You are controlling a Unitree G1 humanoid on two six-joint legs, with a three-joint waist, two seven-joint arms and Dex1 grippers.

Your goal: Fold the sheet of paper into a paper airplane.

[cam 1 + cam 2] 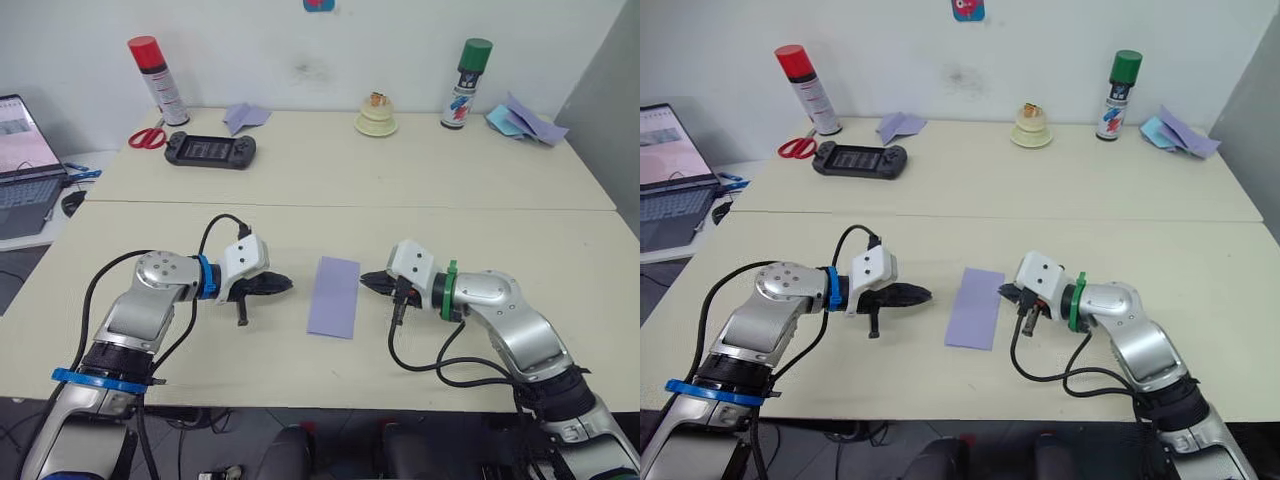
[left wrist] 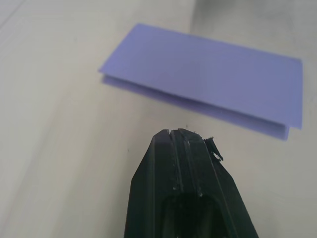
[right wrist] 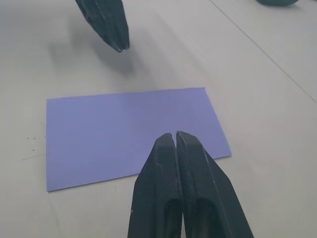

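Lavender folded sheet of paper [image 1: 334, 297] lies flat on beige worktop [image 1: 300, 180] between left gripper [image 1: 284, 285] and right gripper [image 1: 367, 280], both pinched together, empty. No legible writing. Left wrist view shows doubled layers.

- My left gripper [image 1: 285, 285] sits low at about eight o'clock, fingers pressed together, pointing toward three o'clock
- My right gripper [image 1: 366, 279] sits at about four o'clock, fingers likewise closed, pointing toward nine o'clock
- Both forearms bent inward, tips facing each other
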